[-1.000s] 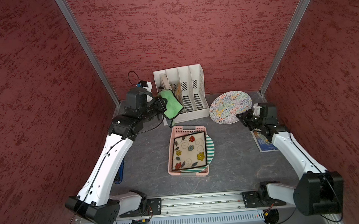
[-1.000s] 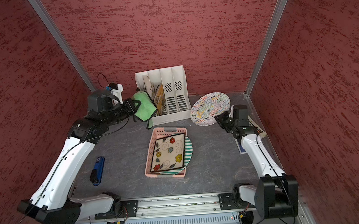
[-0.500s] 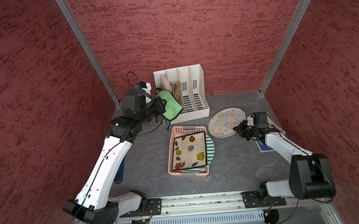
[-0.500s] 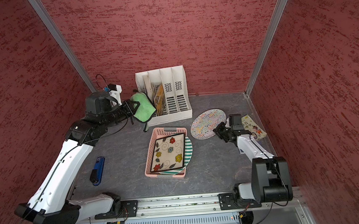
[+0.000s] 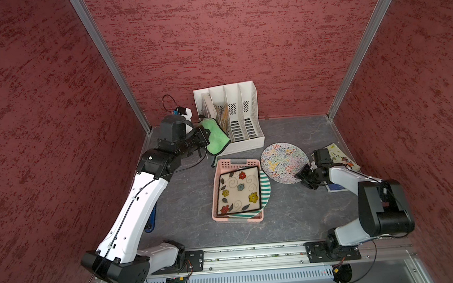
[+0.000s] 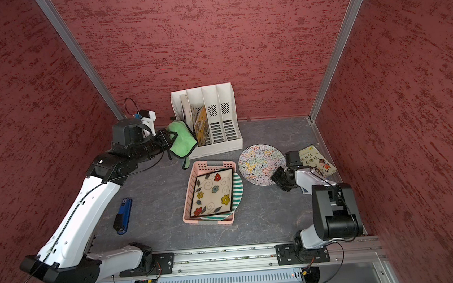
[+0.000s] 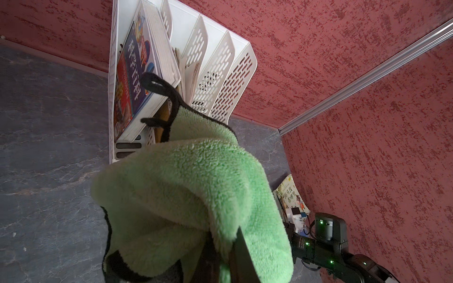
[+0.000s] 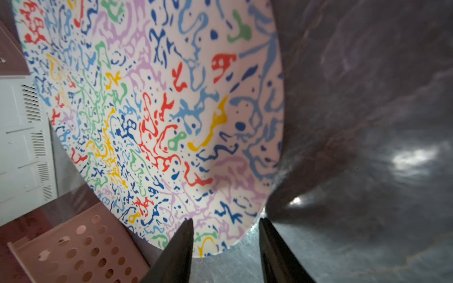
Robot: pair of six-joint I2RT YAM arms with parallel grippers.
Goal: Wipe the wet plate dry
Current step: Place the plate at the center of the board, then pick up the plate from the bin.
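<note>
The squiggle-patterned plate (image 5: 284,162) lies on the worktop (image 5: 185,195), right of centre in both top views. The right claw (image 5: 303,175) sits at its lower-right rim, jaws apart around the edge. The left claw (image 5: 205,136), clamped on the green cloth (image 5: 215,140), hangs well apart, upper left of the plate.

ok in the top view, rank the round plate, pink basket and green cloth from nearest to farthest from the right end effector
From the right end effector, in a top view:
1. Round plate: right at its tips, lying flat.
2. Pink basket: in the middle, past the plate.
3. Green cloth: farthest, raised at the far left.
</note>
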